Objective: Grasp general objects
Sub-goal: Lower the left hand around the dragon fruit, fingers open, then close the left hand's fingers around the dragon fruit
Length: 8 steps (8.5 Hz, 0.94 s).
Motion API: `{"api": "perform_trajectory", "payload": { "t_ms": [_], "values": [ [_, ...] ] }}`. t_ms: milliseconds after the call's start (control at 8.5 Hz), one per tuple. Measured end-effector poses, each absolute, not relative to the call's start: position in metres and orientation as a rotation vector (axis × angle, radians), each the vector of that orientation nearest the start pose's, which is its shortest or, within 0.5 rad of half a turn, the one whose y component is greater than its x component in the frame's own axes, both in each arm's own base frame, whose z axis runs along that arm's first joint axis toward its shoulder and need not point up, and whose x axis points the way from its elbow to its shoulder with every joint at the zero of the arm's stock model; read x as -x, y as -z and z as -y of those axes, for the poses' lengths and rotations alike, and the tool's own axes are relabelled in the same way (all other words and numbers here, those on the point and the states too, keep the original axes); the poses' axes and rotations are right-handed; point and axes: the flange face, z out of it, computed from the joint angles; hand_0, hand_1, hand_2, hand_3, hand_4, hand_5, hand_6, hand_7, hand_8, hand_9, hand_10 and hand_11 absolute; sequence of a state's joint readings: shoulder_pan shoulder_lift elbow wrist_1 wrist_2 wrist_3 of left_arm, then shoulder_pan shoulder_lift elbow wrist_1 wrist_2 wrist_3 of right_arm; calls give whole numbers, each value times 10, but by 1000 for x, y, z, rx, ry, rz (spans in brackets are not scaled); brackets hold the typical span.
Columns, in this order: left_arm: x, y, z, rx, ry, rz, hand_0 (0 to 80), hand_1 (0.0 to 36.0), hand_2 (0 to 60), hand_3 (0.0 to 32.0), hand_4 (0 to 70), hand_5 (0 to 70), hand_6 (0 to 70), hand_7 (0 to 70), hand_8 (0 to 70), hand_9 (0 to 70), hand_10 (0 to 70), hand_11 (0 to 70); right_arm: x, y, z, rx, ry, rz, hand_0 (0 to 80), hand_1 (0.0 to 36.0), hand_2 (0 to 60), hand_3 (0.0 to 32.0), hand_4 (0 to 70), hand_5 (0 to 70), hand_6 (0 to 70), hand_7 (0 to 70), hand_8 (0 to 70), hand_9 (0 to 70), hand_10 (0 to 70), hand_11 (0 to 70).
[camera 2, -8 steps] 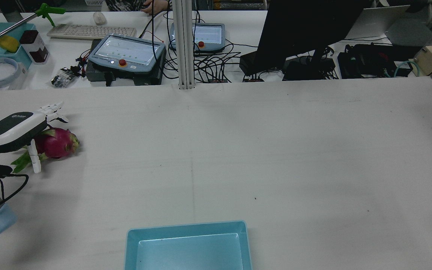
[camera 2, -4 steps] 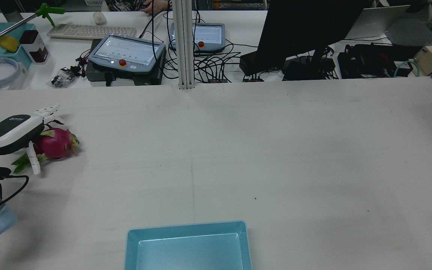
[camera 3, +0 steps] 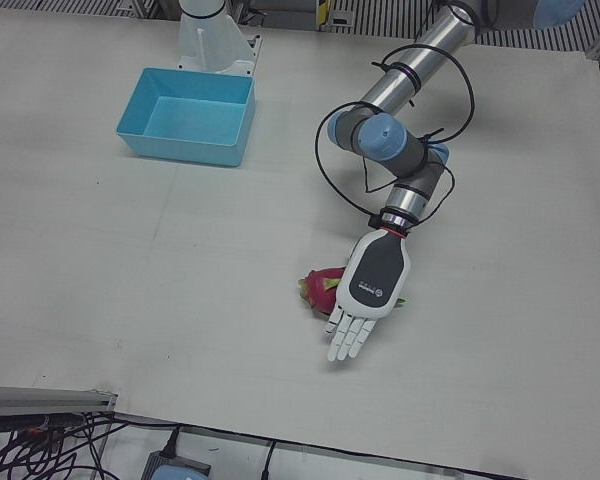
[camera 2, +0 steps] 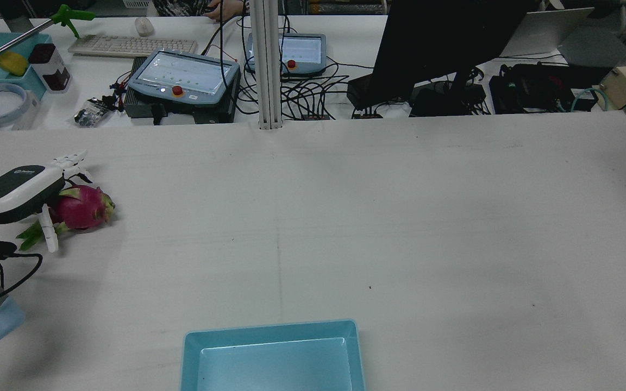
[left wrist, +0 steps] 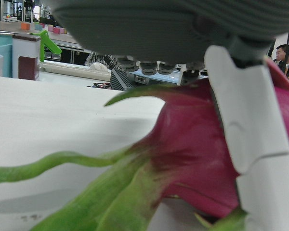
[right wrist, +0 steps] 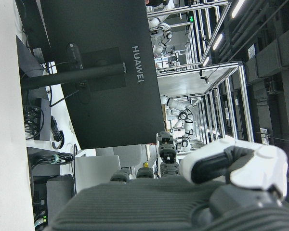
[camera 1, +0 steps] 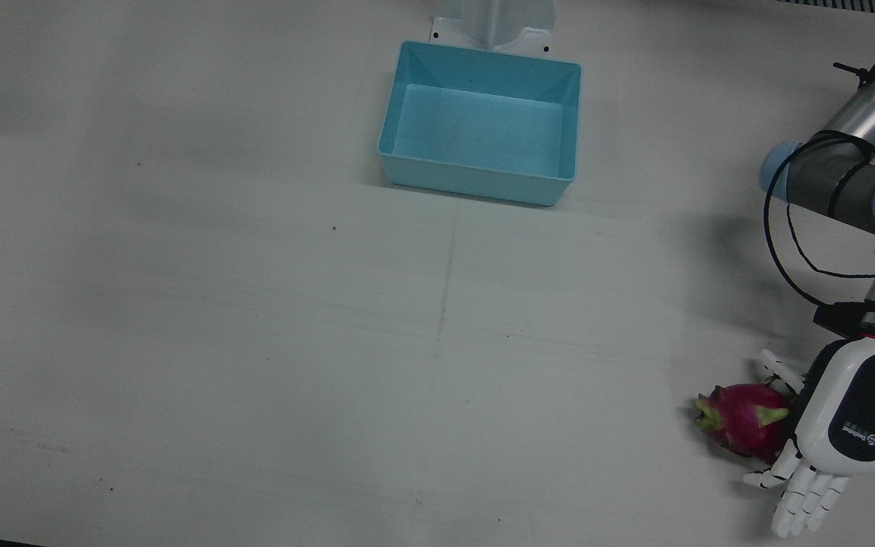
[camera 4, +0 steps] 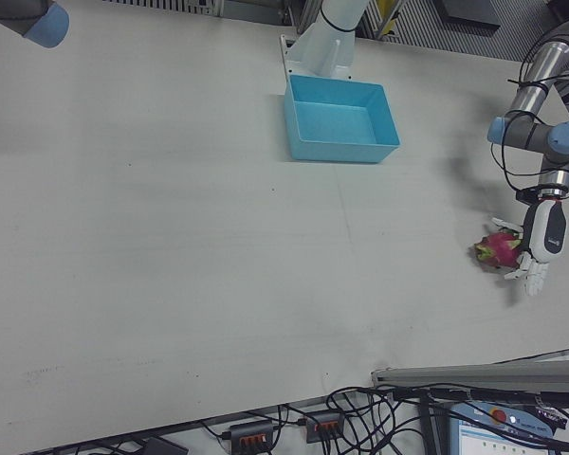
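Pink dragon fruit (camera 2: 82,209) unmoved (left hand (camera 2: 17,191) lower).

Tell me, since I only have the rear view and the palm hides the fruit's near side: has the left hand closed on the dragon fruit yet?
Observer: No. In the front view the left hand lies over the dragon fruit with its fingers stretched flat past it.
Operator: Anything touching it?
Observer: The left hand view shows one white finger lying across the red skin.
Operator: And the right hand?
Observer: Only its own camera shows it, aimed at a monitor.
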State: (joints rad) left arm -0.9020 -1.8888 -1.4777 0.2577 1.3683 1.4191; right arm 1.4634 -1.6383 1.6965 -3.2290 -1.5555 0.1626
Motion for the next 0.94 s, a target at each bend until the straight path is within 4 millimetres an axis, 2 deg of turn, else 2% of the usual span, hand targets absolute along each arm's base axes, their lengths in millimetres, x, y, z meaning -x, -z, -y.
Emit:
{"api": "perform_trajectory", "payload": {
  "t_ms": [118,235,353,471,706,941],
  "values": [
    [-258,-579,574,-755,976,-1443,500,341,600,0,145,578,114,309,109,121,20,51,-85,-666,471,-273,2217,-2137,0,0,0,0,0,0,0,0,0,0,0,0],
    [-260,-575,576,-763,967,-1443,495,307,600,0,275,700,205,457,158,192,20,45,-85,-666,471,-273,2217,-2137,0,0,0,0,0,0,0,0,0,0,0,0],
    [-261,-572,578,-772,957,-1443,486,281,600,0,346,700,264,538,189,233,25,48,-85,-666,471,-273,2217,-2137,0,0,0,0,0,0,0,0,0,0,0,0],
    [-262,-569,579,-778,951,-1442,484,263,600,0,397,700,291,557,204,247,25,46,-85,-666,471,-273,2217,-2137,0,0,0,0,0,0,0,0,0,0,0,0],
    [-277,-567,575,-763,931,-1446,473,232,600,0,507,700,306,521,203,230,19,32,-85,-666,471,-273,2217,-2137,0,0,0,0,0,0,0,0,0,0,0,0],
    [-288,-565,571,-749,918,-1448,484,259,600,0,497,700,365,587,235,282,60,94,-85,-666,471,-273,2217,-2137,0,0,0,0,0,0,0,0,0,0,0,0]
  ]
}}
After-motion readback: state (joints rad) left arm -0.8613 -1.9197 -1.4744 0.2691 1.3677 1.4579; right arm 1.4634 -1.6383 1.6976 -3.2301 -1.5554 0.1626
